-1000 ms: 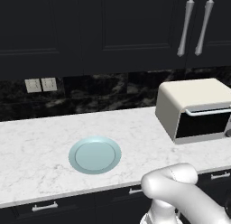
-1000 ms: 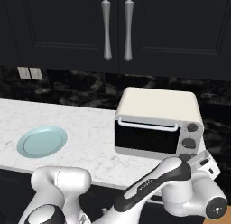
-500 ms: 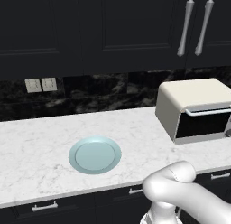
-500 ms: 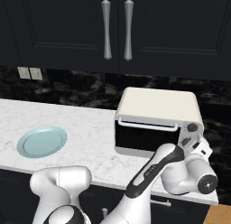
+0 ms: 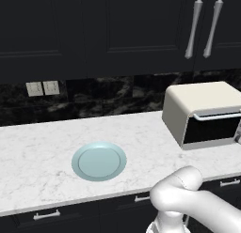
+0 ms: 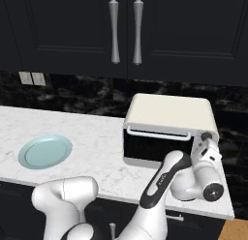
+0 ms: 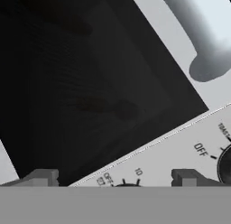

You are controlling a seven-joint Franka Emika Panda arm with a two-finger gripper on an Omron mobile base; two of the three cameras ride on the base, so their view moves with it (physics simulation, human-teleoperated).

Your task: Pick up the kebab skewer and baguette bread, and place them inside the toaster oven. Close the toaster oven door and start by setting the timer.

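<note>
Marble counter holds the toaster oven; beside its dials, the gripper, jaws apart, risks nudging the wrong knob.

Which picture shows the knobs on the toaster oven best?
The hand view: the knobs sit close, with OFF printed beside them on the toaster oven. The right base view shows one small knob above the arm. The left base view cuts off that side.

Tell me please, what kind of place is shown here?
A kitchen, most likely: a marble-look counter under dark wall cabinets, with a cream toaster oven and a light blue plate on it.
</note>
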